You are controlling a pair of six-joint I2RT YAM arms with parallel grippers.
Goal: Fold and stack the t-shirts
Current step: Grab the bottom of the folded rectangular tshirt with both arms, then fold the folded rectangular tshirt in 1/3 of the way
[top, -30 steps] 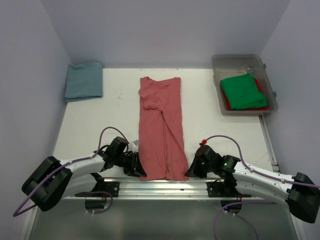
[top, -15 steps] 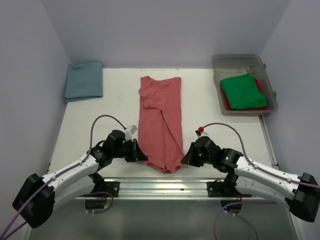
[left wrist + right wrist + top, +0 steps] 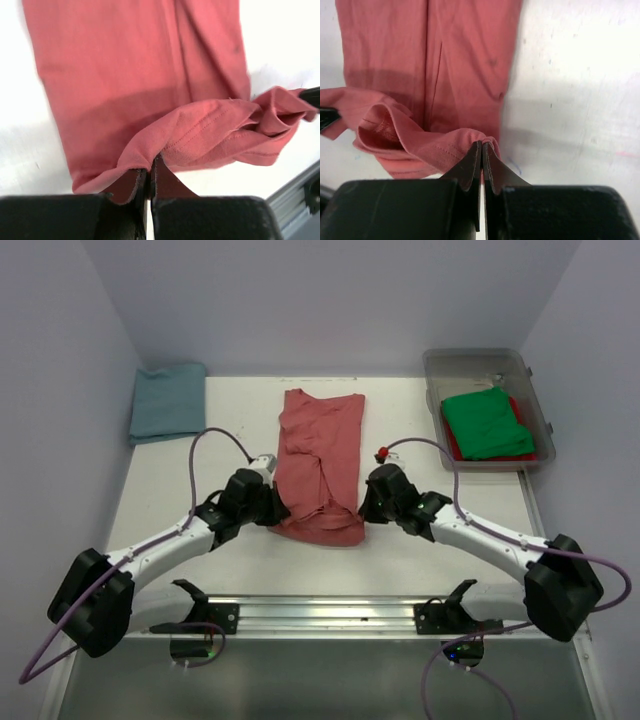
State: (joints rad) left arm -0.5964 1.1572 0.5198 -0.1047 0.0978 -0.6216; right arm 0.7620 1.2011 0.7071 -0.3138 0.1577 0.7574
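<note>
A salmon-red t-shirt (image 3: 320,445) lies as a long strip in the middle of the table, its near hem lifted and carried back over itself. My left gripper (image 3: 281,510) is shut on the hem's left corner (image 3: 142,160). On the right corner (image 3: 485,140) my right gripper (image 3: 362,508) is shut too. The hem sags in a loose fold (image 3: 225,130) between the two grips. A folded teal-blue t-shirt (image 3: 168,400) rests at the far left. A green t-shirt (image 3: 486,422) sits on a red one (image 3: 452,445) inside the bin.
The clear plastic bin (image 3: 487,362) stands at the far right. White walls close in the table on the left, back and right. A metal rail (image 3: 320,612) with the arm bases runs along the near edge.
Both grippers have carried the shirt's near hem away from the rail toward the middle of the table, folding the lower part over. The left gripper closed on its corner at the start.
</note>
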